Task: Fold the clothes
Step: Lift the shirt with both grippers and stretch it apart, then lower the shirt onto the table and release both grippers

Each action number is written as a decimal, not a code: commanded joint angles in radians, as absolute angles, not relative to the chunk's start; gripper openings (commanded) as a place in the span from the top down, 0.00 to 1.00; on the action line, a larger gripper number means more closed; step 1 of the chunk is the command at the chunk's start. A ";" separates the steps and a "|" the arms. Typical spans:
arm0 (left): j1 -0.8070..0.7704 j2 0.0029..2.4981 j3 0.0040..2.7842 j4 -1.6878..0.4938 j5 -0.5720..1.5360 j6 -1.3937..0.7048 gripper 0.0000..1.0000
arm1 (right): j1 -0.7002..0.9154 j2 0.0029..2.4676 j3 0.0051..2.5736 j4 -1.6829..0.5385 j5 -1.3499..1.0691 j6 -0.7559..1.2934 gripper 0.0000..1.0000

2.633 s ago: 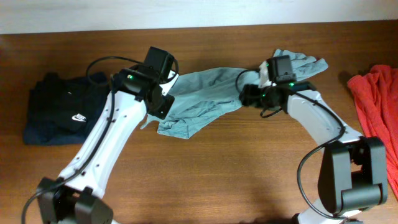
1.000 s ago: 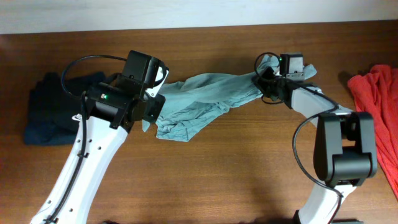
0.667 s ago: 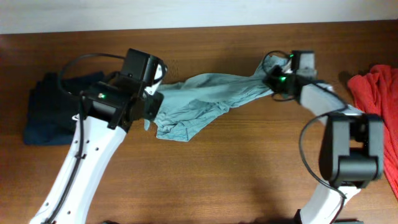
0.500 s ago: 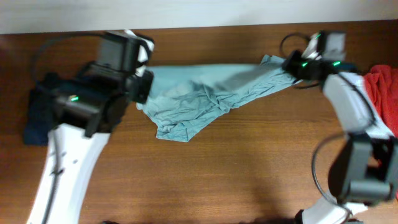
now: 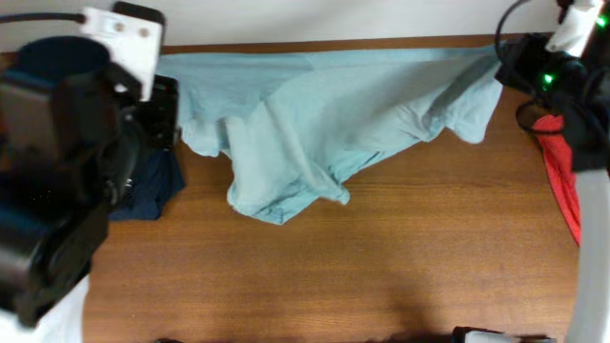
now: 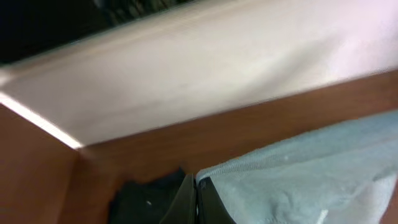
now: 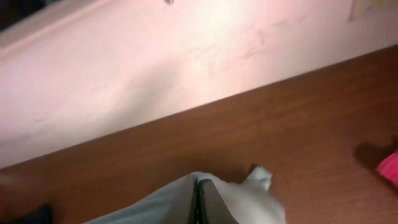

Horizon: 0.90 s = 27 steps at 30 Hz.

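L hand (image 6: 196,188) is clenching one top corner of the pale blue T-shirt (image 5: 324,114), and R hand (image 7: 198,186) is gripping the opposite corner. The T-shirt is stretching wide btwn them over the far side of the bench (image 5: 400,267), its lower part sagging in folds. A navy garment (image 5: 143,191) is lying at the left and a red one (image 5: 562,181) at the right.

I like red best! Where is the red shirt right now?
In the overhead view, the red shirt lies at the right edge of the table, just right of the stretched pale blue T-shirt.
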<state>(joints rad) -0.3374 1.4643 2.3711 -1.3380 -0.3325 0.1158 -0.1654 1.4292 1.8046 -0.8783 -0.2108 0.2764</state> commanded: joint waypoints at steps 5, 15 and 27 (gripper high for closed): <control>-0.321 1.392 2.606 -1.348 -0.487 0.129 1.00 | -0.185 1.258 1.828 -0.891 -0.066 0.232 0.96; -0.321 1.275 2.665 -1.383 -0.619 0.130 1.00 | -0.184 1.104 1.829 -0.925 -0.066 0.232 0.96; -0.321 1.296 2.635 -1.466 -0.592 0.120 1.00 | -0.184 1.067 1.828 -1.051 -0.074 0.233 0.96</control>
